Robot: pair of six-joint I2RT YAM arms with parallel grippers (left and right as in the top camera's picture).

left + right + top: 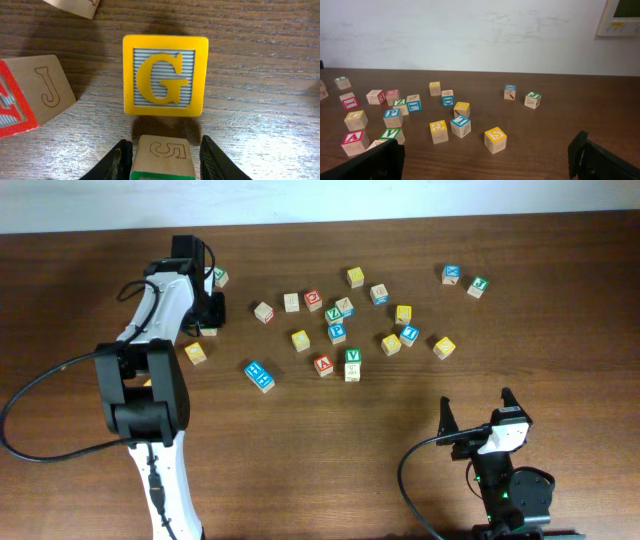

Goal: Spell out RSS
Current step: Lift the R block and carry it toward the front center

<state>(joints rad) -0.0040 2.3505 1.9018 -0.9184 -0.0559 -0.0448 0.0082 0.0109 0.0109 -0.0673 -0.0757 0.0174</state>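
Cube with green edge [162, 159] sits between jaws of left gripper [165, 146]

Left wrist view is the easy bit: the yellow cube [165, 75] has a big G on a striped patch. The red-faced cube [37, 92] beside it has a J carved into its bare wood side, and the green-edged cube [162, 152] at the bottom shows what looks like a 5. From the right wrist: red cube [354, 138] says A, green cube [390, 133] V, blue cube [393, 116] P, and the front yellow cube [495, 135] looks like an S.
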